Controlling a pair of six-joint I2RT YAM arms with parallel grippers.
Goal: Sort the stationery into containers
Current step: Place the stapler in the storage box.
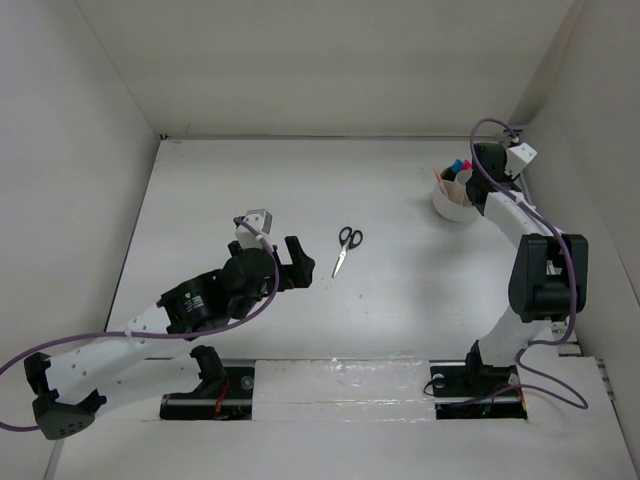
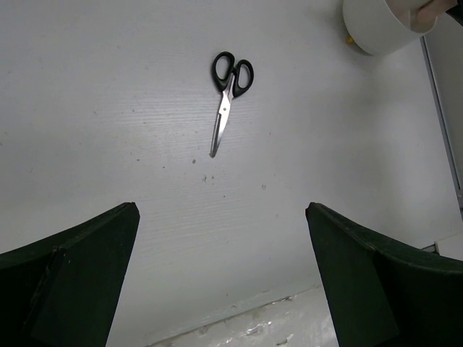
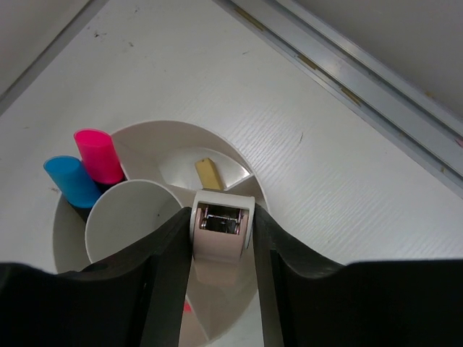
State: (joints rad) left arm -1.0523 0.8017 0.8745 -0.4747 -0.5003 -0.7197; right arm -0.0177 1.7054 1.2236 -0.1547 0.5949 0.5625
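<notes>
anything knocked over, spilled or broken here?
Nothing stands out. The tub sits upright, the pink-capped marker and blue-capped marker stand inside it, and the scissors lie closed and flat on the table, apart from the tub, simply unsorted. The right gripper holds a pale block over the tub.

White tub (image 2: 376, 29) cut by top edge, capped markers (image 3: 98, 155) mostly hidden inside it, pale item (image 3: 221, 253) in right tool (image 3: 222, 217) unidentifiable
</notes>
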